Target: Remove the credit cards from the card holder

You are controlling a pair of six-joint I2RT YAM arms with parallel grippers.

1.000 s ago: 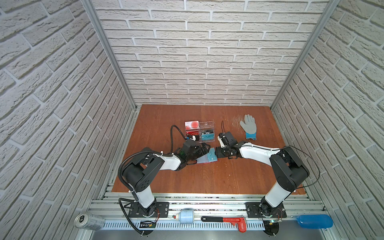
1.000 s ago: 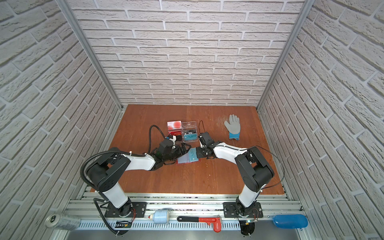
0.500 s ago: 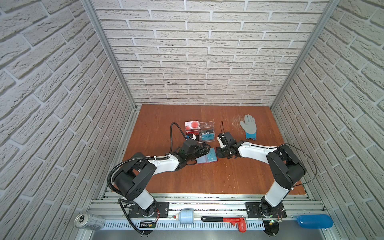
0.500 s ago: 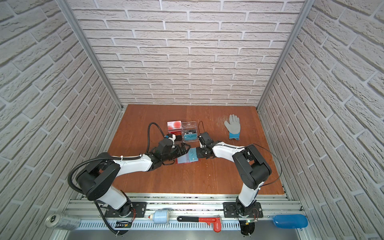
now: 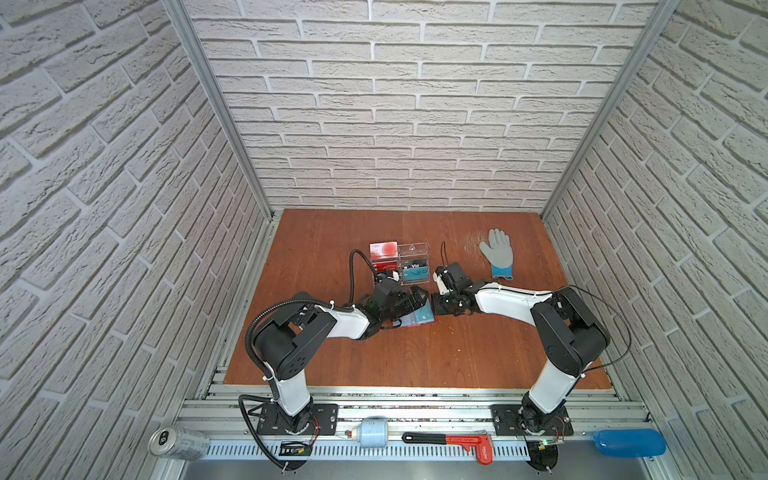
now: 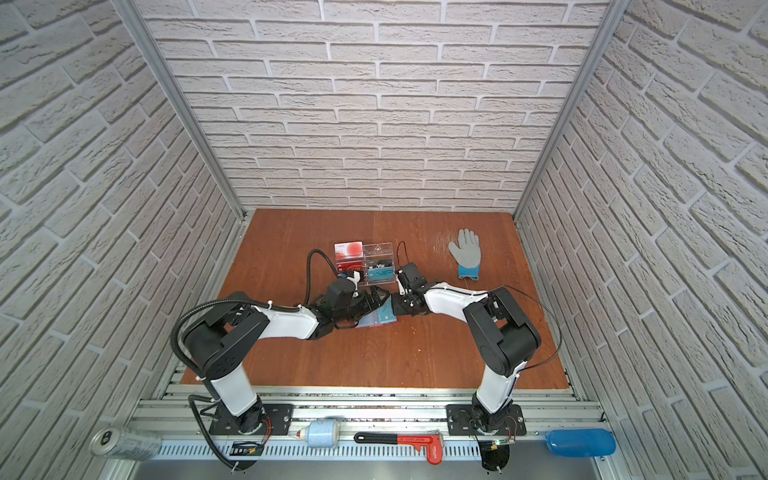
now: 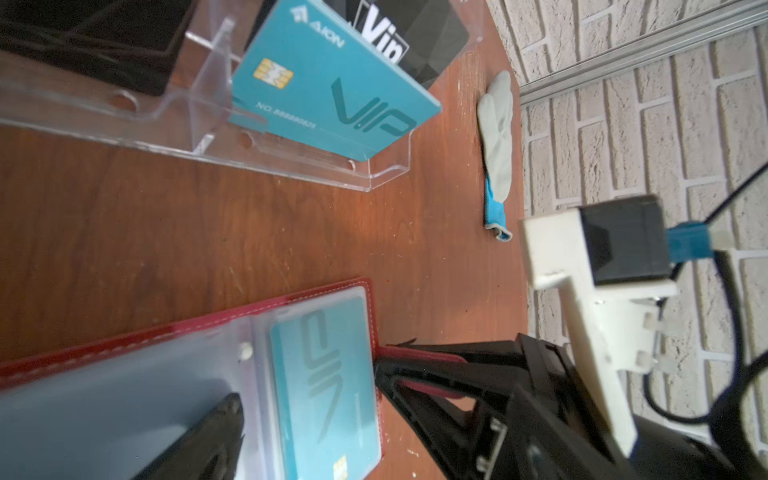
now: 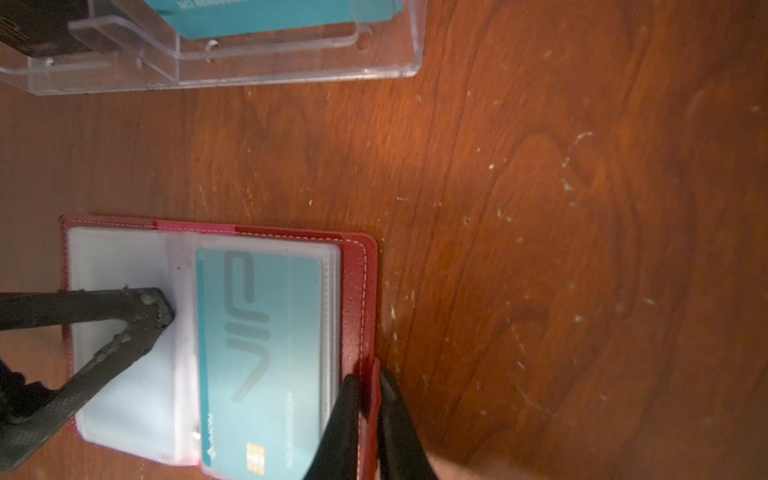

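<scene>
The card holder (image 8: pixel 353 291) is a red wallet lying open on the wooden table, its clear sleeves facing up; both top views show it (image 5: pixel 417 319) (image 6: pixel 379 321). A teal credit card (image 8: pixel 259 353) with a gold chip sits inside the sleeve nearest my right gripper, and the left wrist view shows it too (image 7: pixel 328 386). My right gripper (image 8: pixel 368 392) is shut on the holder's red snap tab at that edge. My left gripper (image 5: pixel 409 308) stands open over the other half, and one of its fingers (image 8: pixel 141 307) rests on the empty pale sleeve.
A clear acrylic stand (image 5: pixel 399 262) with VIP cards is just behind the holder, close to both grippers. A grey glove (image 5: pixel 496 259) with a blue cuff lies at the back right. A can, a wrench and bottles sit on the front rail.
My right gripper's jaws have closed onto the holder's red tab. The left arm's elbow has swung inward, but its open gripper stays over the holder.
</scene>
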